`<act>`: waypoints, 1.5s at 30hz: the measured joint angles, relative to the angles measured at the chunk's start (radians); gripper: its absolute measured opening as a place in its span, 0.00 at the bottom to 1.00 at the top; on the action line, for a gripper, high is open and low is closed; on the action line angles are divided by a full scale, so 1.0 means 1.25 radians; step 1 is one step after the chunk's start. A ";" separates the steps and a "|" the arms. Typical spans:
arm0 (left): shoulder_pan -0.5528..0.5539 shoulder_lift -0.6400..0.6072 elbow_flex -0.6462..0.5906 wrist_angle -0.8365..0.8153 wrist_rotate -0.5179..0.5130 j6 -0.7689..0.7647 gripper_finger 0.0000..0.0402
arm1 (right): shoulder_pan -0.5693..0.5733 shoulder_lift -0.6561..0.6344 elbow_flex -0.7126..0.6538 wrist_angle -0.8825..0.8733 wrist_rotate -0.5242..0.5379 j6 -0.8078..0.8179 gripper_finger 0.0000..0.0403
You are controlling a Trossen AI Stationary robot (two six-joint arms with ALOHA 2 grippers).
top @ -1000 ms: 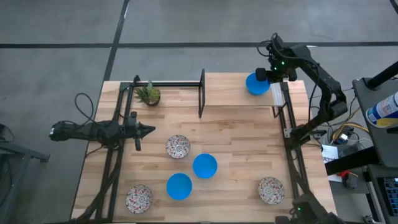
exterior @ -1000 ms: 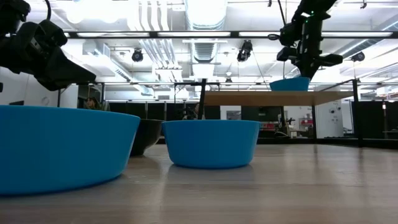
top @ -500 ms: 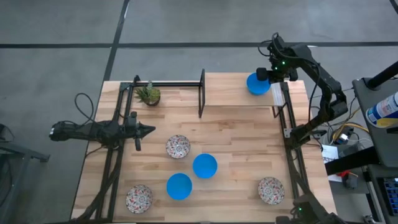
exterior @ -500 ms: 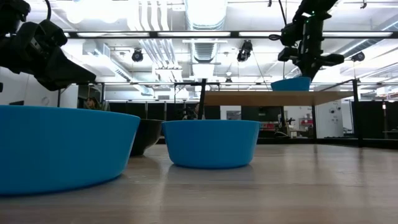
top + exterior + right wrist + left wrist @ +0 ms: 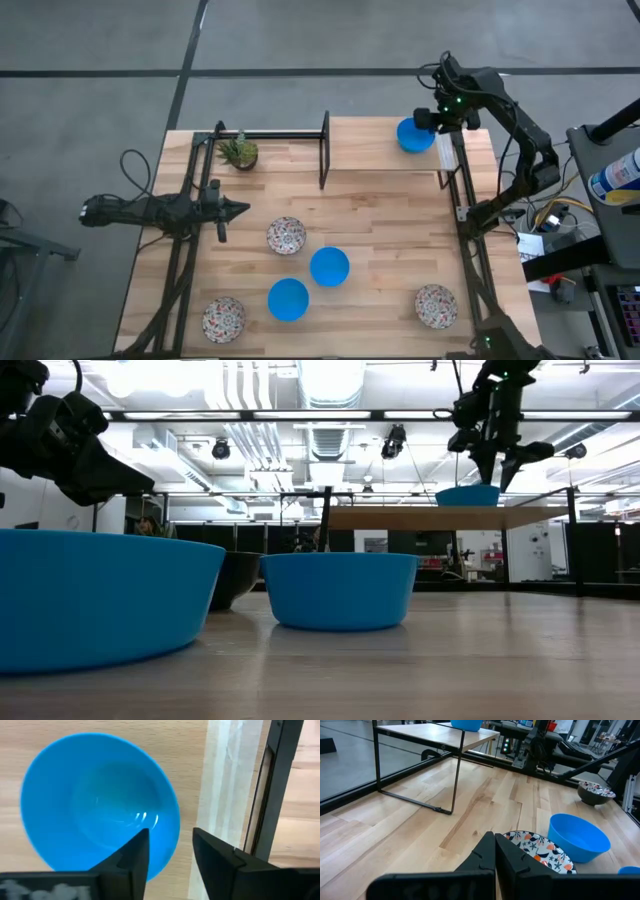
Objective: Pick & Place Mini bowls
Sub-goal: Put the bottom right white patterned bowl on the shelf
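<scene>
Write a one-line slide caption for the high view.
Right gripper, opening, astride the rim of a blue bowl on the raised shelf; five bowls remain below; left gripper waits.

high: straight down | low: tabletop level | wrists: close, forward | shared: blue bowl (image 5: 413, 134) on shelf (image 5: 370, 145)

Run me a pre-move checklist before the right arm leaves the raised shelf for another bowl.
1. Right end effector opening, still astride the blue bowl's rim: not yet clear.
2. Blue bowl resting upright on the shelf: ok.
3. Bowl inset from shelf edge: ok.
4. Left end effector parked at table's left, shut: ok.
5. Five bowls left on the table, spaced apart: ok.
6. Nearest patterned bowl unobstructed: ok.
</scene>
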 joint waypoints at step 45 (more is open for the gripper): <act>0.000 0.000 0.000 0.000 0.000 0.000 0.00 | 0.744 -0.158 0.045 -0.080 -0.170 -0.135 0.42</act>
